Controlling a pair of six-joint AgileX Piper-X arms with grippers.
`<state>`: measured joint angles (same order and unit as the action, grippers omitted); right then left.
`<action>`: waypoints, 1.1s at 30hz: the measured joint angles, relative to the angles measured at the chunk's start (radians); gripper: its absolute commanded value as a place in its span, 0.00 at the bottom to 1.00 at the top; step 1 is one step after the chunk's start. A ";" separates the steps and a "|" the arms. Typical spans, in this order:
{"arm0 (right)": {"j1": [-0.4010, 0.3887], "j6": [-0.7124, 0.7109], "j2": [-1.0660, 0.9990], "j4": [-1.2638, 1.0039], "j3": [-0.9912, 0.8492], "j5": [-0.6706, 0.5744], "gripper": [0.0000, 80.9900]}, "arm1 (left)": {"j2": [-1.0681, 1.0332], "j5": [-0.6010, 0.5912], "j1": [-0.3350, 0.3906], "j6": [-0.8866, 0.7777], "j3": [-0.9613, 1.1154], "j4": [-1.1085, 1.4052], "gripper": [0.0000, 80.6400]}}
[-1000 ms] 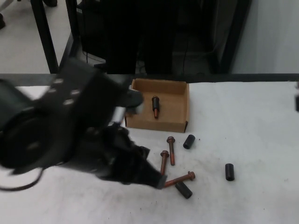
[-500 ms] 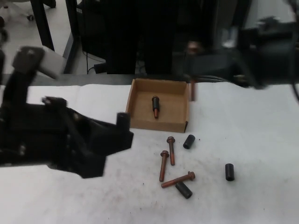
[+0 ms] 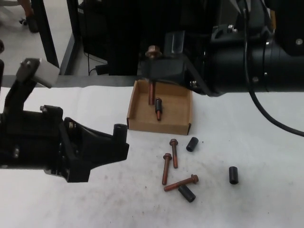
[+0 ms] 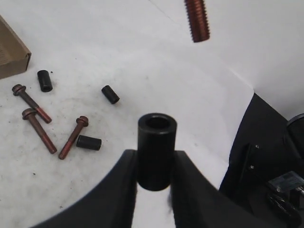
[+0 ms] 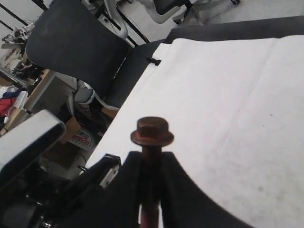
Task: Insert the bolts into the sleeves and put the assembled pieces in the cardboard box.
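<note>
Sleeve (image 4: 156, 149): held upright with its open bore facing up and unobstructed. The left fingers (image 4: 118, 190) are closed on its lower half from both sides. It is raised clear of the desk (image 3: 266, 142), in front of the cardboard box (image 3: 159, 126). The hold appears meant to present the bore to a bolt coming from above.

Bolt (image 5: 152, 135): the right fingers (image 5: 126, 190) are closed on the shank just under the head. The head is up and the threaded end hangs down, over the box. In the left wrist view the threaded tip stands apart from the sleeve and to one side of the bore. It seems to sit higher than the sleeve's mouth, though depth is hard to judge there. Insertion is not yet made, and alignment is judged to be the step in hand.

Count:
- Held: one sleeve, one bolt.
- In the box: one assembled piece (image 3: 158, 108).
- On the desk in front of the box: three loose bolts (image 3: 174, 153) lying near together.
- Also there: three loose sleeves (image 3: 192, 144), one just beside a bolt and one well apart from the group.
- Boxes: one
</note>
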<state>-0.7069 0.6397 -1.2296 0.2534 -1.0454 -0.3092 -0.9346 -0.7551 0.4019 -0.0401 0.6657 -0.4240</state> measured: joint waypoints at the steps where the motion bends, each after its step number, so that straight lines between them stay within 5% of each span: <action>1: 0.000 0.003 0.000 -0.005 0.000 0.000 0.00 | 0.000 -0.004 0.000 -0.005 0.000 0.009 0.01; 33: -0.046 0.034 -0.005 -0.022 0.000 -0.032 0.00 | 0.000 -0.155 0.000 -0.136 0.000 0.178 0.01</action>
<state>-0.7528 0.6738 -1.2343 0.2310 -1.0454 -0.3416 -0.9346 -0.9100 0.4019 -0.1760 0.6657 -0.2457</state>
